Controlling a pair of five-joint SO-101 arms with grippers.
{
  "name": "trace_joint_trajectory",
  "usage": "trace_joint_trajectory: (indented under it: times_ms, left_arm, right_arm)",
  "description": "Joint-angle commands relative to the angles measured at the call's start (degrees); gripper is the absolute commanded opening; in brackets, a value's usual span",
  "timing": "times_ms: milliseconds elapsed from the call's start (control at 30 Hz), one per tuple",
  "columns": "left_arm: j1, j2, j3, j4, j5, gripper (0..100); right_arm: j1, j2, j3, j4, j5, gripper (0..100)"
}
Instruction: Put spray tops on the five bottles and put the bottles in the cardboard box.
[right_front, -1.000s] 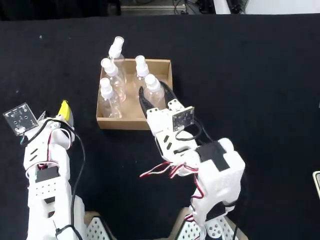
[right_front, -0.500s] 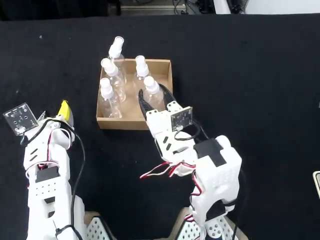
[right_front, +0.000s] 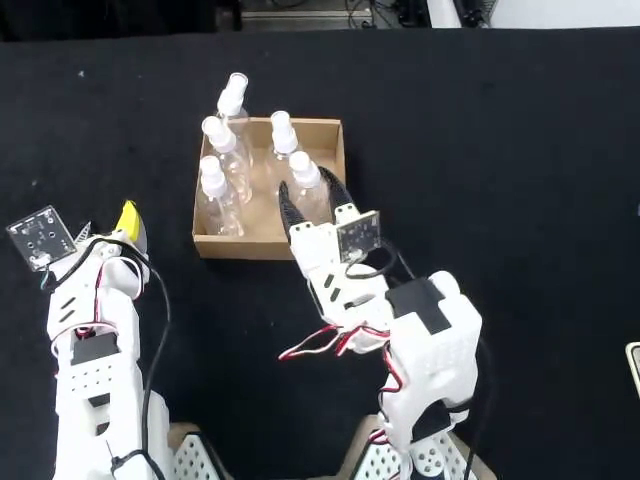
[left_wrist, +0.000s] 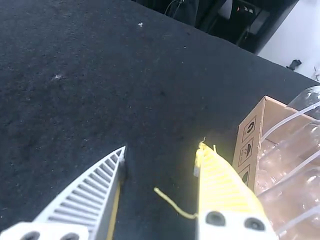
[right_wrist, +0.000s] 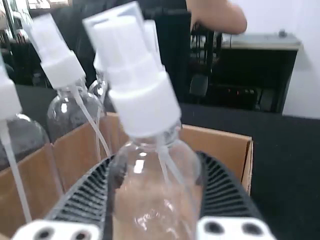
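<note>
The cardboard box (right_front: 335, 135) stands at the table's middle, with clear bottles wearing white spray tops upright in it. Three stand along its left side (right_front: 212, 175) and one at the back (right_front: 282, 130). My right gripper (right_front: 308, 192) is opening its black fingers (right_wrist: 87, 192) on both sides of the front-right bottle (right_front: 304, 172), inside the box; this bottle (right_wrist: 145, 150) stands upright with its white top close to the camera. My left gripper (right_front: 108, 224) is open over the black table left of the box, and nothing lies between its white and yellow fingers (left_wrist: 220, 185).
The black cloth (right_front: 500, 150) covers the whole table, with free room right of the box and at the far left. In the left wrist view the box's corner (left_wrist: 252, 135) lies just beyond the yellow finger. A pale object (right_front: 634, 362) pokes in at the right edge.
My right arm has shifted slightly down with the bottle between its fingers. The left arm has stayed still.
</note>
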Motion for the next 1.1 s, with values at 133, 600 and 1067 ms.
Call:
trace_joint_trajectory:
  times_ms: [133, 600, 1067]
  left_arm:
    - [-0.40, -0.88, -0.66, -1.14, 0.18, 20]
    - [-0.48, -0.88, -0.66, -1.14, 0.09, 20]
    - [-0.48, -0.97, -0.66, -1.14, 0.09, 20]
  right_arm:
    - [-1.32, -0.31, -2.07, 0.26, 0.18, 15.9]
    - [-1.41, -0.13, -2.07, 0.26, 0.18, 26.0]
    - [-1.49, -3.30, 1.27, -4.31, 0.18, 26.6]
